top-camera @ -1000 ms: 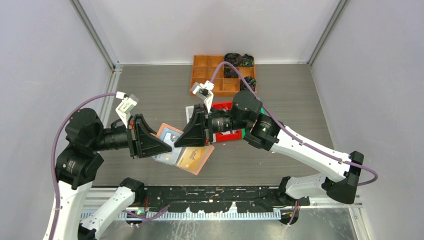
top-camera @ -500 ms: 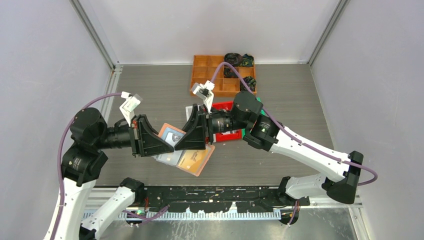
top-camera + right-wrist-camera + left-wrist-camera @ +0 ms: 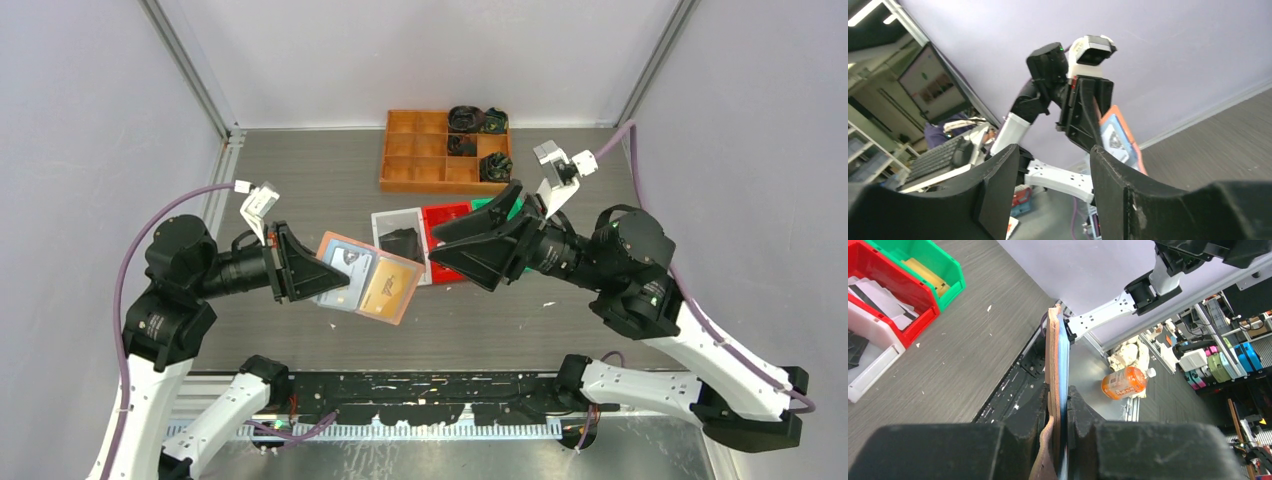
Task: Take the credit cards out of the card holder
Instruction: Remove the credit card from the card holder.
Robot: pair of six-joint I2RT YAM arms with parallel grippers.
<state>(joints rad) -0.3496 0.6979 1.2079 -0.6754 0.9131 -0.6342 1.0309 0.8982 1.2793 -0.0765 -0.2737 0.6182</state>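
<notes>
My left gripper (image 3: 322, 281) is shut on the left edge of the card holder (image 3: 405, 300), a salmon-pink wallet held open above the table. Its clear pockets show a grey-blue card (image 3: 347, 272) and a gold card (image 3: 386, 290). In the left wrist view the holder (image 3: 1053, 350) stands edge-on between the shut jaws of that gripper (image 3: 1059, 390). My right gripper (image 3: 432, 250) is open and empty, a short way right of the holder. In the right wrist view its gripper (image 3: 1055, 150) faces the holder (image 3: 1128, 137) and the card in it (image 3: 1113, 140).
A white bin (image 3: 398, 240), a red bin (image 3: 447, 225) and a green bin (image 3: 505, 207) sit side by side behind the holder. An orange compartment tray (image 3: 425, 150) with dark items stands at the back. The left wrist view shows the red bin (image 3: 878, 285) and green bin (image 3: 923, 265).
My right gripper has left the card holder and swung back to the right, open. The left gripper still holds the holder.
</notes>
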